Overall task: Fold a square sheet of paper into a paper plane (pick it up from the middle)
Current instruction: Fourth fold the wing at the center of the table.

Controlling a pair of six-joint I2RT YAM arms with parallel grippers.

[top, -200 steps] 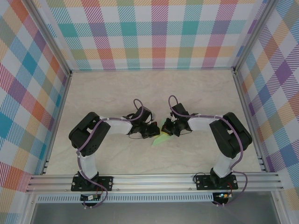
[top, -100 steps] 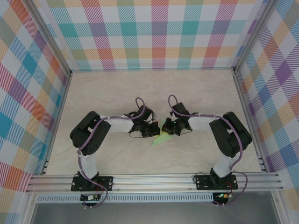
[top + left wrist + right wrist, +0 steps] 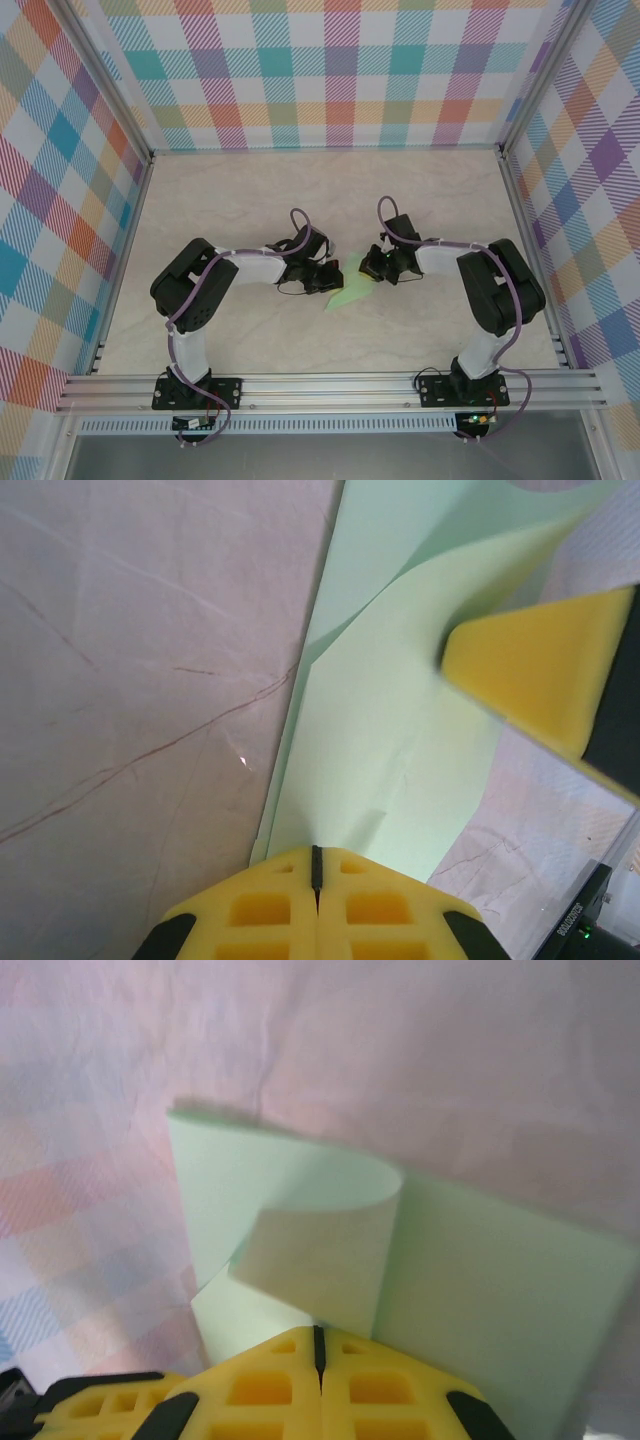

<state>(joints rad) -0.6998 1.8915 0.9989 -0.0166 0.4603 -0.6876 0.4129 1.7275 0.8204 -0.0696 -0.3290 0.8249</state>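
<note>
The pale mint-green square sheet of paper [image 3: 349,294] lies on the table between both arms, folded into a narrow shape with a point toward the near left, a half-made paper plane. My left gripper [image 3: 333,281] is shut, and its tip [image 3: 317,852] rests on the flat paper [image 3: 390,750]. My right gripper [image 3: 369,271] is shut, its tip pressing on a flap [image 3: 320,1250] that curls up and over from the sheet [image 3: 500,1280]. One right fingertip [image 3: 545,670] shows in the left wrist view, pressing on that flap.
The pale marble tabletop [image 3: 250,200] spreads around the paper. Checked walls and aluminium rails [image 3: 330,385] close in the workspace. The two arm bases stand at the near edge.
My right gripper has drawn back to the right and slightly away, sliding over the paper's flap. The left gripper has stayed on the sheet.
</note>
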